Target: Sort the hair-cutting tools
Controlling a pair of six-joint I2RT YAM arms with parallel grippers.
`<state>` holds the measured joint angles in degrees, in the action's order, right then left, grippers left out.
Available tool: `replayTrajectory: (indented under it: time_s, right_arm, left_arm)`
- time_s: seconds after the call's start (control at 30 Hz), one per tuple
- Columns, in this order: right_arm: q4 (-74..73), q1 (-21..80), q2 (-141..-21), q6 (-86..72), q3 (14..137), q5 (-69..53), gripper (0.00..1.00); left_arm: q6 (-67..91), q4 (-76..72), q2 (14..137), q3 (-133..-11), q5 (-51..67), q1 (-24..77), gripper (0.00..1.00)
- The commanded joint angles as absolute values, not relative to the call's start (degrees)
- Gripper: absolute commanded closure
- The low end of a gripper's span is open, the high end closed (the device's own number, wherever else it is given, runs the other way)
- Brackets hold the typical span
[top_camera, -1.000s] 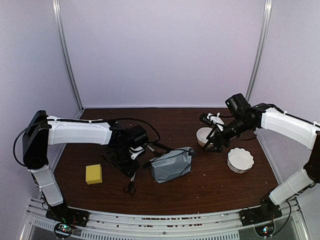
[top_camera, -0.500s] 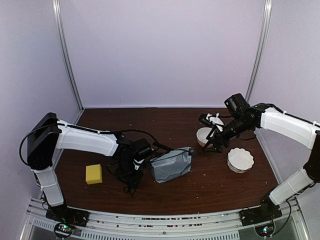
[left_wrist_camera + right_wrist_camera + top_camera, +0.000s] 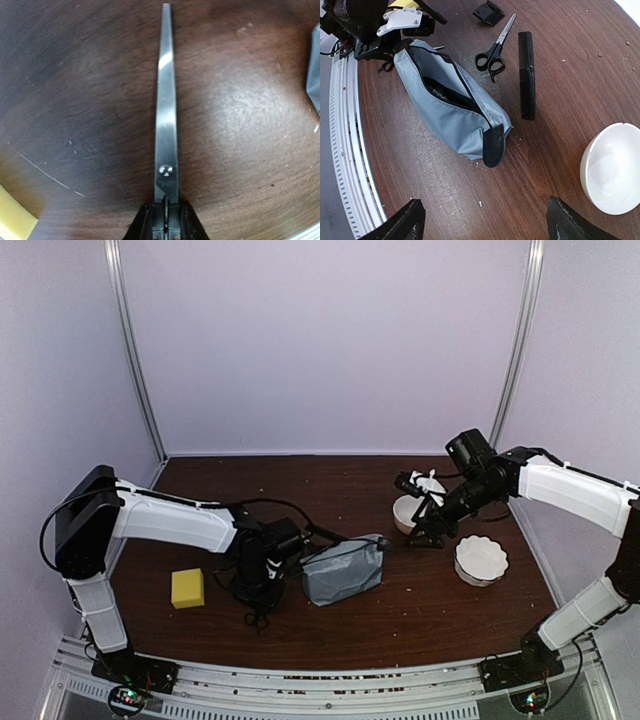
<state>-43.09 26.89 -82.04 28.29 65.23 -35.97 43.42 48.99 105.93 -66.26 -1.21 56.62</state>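
From above, the left pincer (image 3: 262, 598) is down on the desk (image 3: 420, 610) between a yellow block (image 3: 187, 588) and the pouch (image 3: 343, 570). It sits right over the scissors (image 3: 259, 618), whose black handles peek out beneath it. The right pincer (image 3: 428, 530) hangs over the far side, just beside the far bowl (image 3: 408, 512); the near bowl (image 3: 481, 560) stands apart from it.

The left wrist view shows the scissors (image 3: 166, 115) lying flat on the wood, blades together, tip pointing away. The fingers (image 3: 142, 227) press in from both sides just behind the pivot screw, so this pincer looks to be pinching the scissors, with no lift yet.

In the right wrist view, the right pincer (image 3: 486, 220) is spread wide with nothing between its tips. Below it lies the unzipped pouch (image 3: 455, 115), holding something dark that cannot be made out. Beyond are the second scissors (image 3: 492, 52), the comb (image 3: 526, 75) just beside them, and the attachment (image 3: 489, 12) farther off.

The step in hand seems to be the grasp on the first scissors. The next move calls for a firm squeeze and a straight lift, since the thin steel could swivel in the grip. It can then be carried, probably to the pouch mouth, keeping the tip off the fabric.
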Motion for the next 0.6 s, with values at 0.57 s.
replayTrajectory:
  time_s: [0.57]
  right_arm:
    - [-45.2, 27.75, -79.45, 28.98, 69.54, -38.18, 0.16]
  left_arm:
    - [23.25, 61.91, 91.7, -76.73, -3.31, 51.64, 0.96]
